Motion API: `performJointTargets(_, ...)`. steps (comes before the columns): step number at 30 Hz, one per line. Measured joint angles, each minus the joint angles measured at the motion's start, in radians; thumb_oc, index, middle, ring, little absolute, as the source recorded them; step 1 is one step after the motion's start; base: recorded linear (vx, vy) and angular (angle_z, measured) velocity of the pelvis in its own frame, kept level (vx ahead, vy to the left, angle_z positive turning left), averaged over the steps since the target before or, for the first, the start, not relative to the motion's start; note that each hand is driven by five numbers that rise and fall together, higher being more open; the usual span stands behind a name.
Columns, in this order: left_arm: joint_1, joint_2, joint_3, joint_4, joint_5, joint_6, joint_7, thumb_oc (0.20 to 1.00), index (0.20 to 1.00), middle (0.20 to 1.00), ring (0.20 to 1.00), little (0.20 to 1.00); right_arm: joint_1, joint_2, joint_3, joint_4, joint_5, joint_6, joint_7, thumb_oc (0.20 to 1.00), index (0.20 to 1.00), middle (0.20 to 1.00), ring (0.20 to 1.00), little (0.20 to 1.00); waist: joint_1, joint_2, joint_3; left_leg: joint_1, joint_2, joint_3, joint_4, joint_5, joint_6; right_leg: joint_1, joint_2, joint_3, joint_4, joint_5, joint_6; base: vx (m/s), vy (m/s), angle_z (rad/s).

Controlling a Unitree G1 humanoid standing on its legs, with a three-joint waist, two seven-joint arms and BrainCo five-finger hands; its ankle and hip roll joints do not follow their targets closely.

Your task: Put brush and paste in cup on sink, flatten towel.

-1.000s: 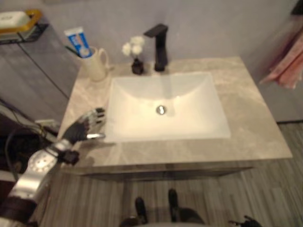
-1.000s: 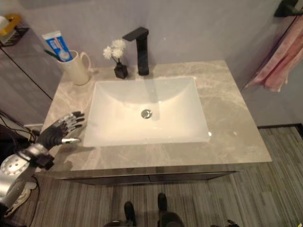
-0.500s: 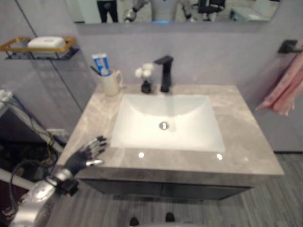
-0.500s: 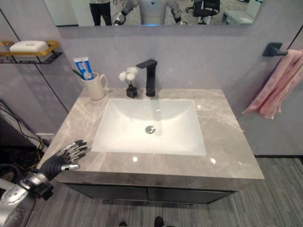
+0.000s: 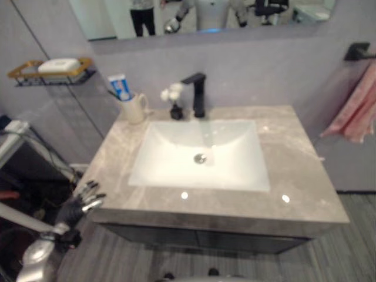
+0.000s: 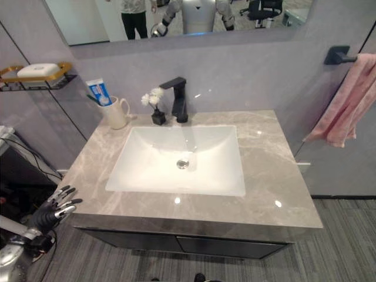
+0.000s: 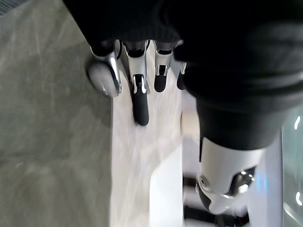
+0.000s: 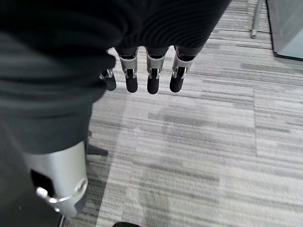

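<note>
Beside counter (image 6: 88, 170) corner | left hand (image 6: 51, 207) fingers spread, empty | right hand (image 8: 142, 71) fingers straight, empty

"How's the light?"

"Bright, from overhead. The basin (image 6: 147, 170) glows white, and small round glints sit along the front of the counter (image 6: 264, 176)."

"Shadows?"

"Soft ones. There is a faint grey streak in the basin below the tap (image 6: 178, 100). The towel (image 6: 343, 100) lays a pale shade on the wall."

"Any dark parts?"

"The lower left, beside the counter, is dim, and the left hand (image 6: 51, 207) hangs there. In the right wrist view the floor (image 8: 213, 156) is evenly lit, with a faint shadow patch near its middle."
</note>
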State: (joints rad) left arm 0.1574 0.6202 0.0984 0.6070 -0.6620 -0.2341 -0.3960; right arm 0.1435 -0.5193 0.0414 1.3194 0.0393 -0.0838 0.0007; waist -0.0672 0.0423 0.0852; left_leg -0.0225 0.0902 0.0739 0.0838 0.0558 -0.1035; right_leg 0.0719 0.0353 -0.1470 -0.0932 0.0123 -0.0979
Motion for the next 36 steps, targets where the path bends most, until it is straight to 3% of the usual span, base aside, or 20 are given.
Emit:
performJointTargets(4,-0.005,-0.039,0.063,0.052,0.028,-0.008,0.002,1.000,1.000,1.000,1.000,1.000,-0.016,-0.016,-0.009,0.017,0.000,0.002,0.000,1.000,1.000,1.000,1.000,1.000,0.005,-0.012,0.003,-0.008,-0.069,-0.002,-0.033,0.000,0.006,-0.001,-0.033,0.017,0.000,0.000,0.003,0.03,0.094,-0.14)
performJointTargets(8,0.053,-0.090,0.199,0.076,-0.054,0.014,0.003,1.000,1.000,1.000,1.000,1.000,0.004,0.023,-0.061,0.033,0.003,0.004,0.000,1.000,1.000,1.000,1.000,1.000,0.003,-0.015,0.008,0.027,-0.065,-0.005,-0.097,0.000,0.006,0.028,-0.022,0.016,0.000,-0.012,0.013,0.04,0.054,-0.08)
performJointTargets(11,0.061,-0.095,0.228,0.125,-0.100,0.008,0.017,1.000,1.000,1.000,1.000,1.000,0.026,0.039,-0.059,0.033,0.002,0.008,0.002,1.000,1.000,1.000,1.000,1.000,0.009,-0.006,0.010,0.024,-0.068,-0.037,-0.107,0.004,0.011,0.034,-0.013,0.010,0.000,-0.025,0.023,0.06,0.069,0.04)
performJointTargets(14,0.102,-0.165,0.274,0.207,-0.138,0.066,0.067,1.000,1.000,1.000,1.000,1.000,0.031,0.070,-0.070,0.032,0.004,0.012,0.005,1.000,1.000,1.000,1.000,1.000,0.010,0.023,0.002,0.031,-0.063,-0.060,-0.132,0.002,0.055,0.035,0.015,0.013,0.007,-0.037,0.041,0.06,0.054,0.06)
performJointTargets(16,0.123,-0.215,0.317,0.159,-0.222,0.059,0.084,1.000,1.000,1.000,1.000,1.000,0.034,0.110,-0.078,0.034,0.006,0.012,0.007,1.000,1.000,1.000,1.000,1.000,0.029,-0.004,0.009,0.041,-0.070,-0.064,-0.144,0.004,0.059,0.034,0.008,0.011,0.007,-0.037,0.050,0.04,0.042,0.13)
performJointTargets(20,0.142,-0.204,0.318,0.079,-0.285,0.020,0.122,1.000,1.000,1.000,1.000,1.000,0.028,0.133,-0.077,0.034,0.009,0.009,0.010,1.000,1.000,1.000,1.000,1.000,0.075,-0.023,0.006,0.054,-0.092,-0.074,-0.158,-0.002,0.068,0.041,-0.015,0.004,0.005,-0.054,0.076,0.03,0.027,0.08)
performJointTargets(25,0.152,-0.178,0.340,0.147,-0.280,-0.018,0.150,1.000,1.000,1.000,1.000,1.000,0.028,0.124,-0.078,0.034,0.012,0.001,0.009,1.000,1.000,1.000,1.000,1.000,0.073,0.008,-0.009,0.065,-0.100,-0.080,-0.182,-0.007,0.070,0.053,-0.020,0.005,0.009,-0.059,0.086,0.01,0.004,0.01)
performJointTargets(26,0.151,-0.175,0.327,0.181,-0.264,-0.018,0.155,1.000,1.000,1.000,1.000,1.000,0.028,0.123,-0.078,0.036,0.013,0.001,0.009,1.000,1.000,1.000,1.000,1.000,0.071,0.014,-0.009,0.065,-0.100,-0.080,-0.182,-0.007,0.070,0.051,-0.021,0.006,0.009,-0.059,0.086,0.04,0.026,-0.03)
performJointTargets(28,0.152,-0.157,0.202,0.420,-0.090,0.001,0.173,1.000,1.000,1.000,1.000,1.000,0.011,0.099,-0.079,0.048,0.047,0.002,0.007,1.000,1.000,1.000,1.000,1.000,0.053,0.035,-0.014,0.069,-0.099,-0.070,-0.179,-0.005,0.074,0.040,-0.021,0.017,0.003,-0.060,0.086,0.03,0.020,-0.13)
performJointTargets(30,0.158,-0.185,0.153,0.510,-0.027,0.047,0.176,1.000,1.000,1.000,1.000,1.000,0.005,0.084,-0.079,0.049,0.049,0.001,0.002,1.000,1.000,1.000,1.000,1.000,0.040,0.045,-0.019,0.068,-0.099,-0.064,-0.177,-0.005,0.074,0.039,-0.022,0.023,0.002,-0.060,0.086,0.03,0.016,-0.12)
performJointTargets(33,0.118,-0.266,0.106,0.737,0.127,0.085,0.195,1.000,1.000,1.000,1.000,1.000,-0.026,0.079,-0.078,0.069,0.049,0.001,-0.006,1.000,1.000,1.000,1.000,1.000,0.025,0.040,-0.019,0.066,-0.087,-0.053,-0.176,-0.007,0.074,0.031,-0.013,0.036,0.002,-0.062,0.080,0.04,0.012,-0.11)
performJointTargets(36,0.092,-0.303,0.098,0.805,0.266,0.110,0.238,1.000,1.000,1.000,1.000,1.000,-0.034,0.082,-0.075,0.070,0.048,0.001,-0.013,1.000,1.000,1.000,1.000,1.000,0.020,0.024,-0.021,0.070,-0.077,-0.033,-0.176,-0.015,0.069,0.026,-0.004,0.057,0.002,-0.061,0.069,0.04,0.002,-0.19)
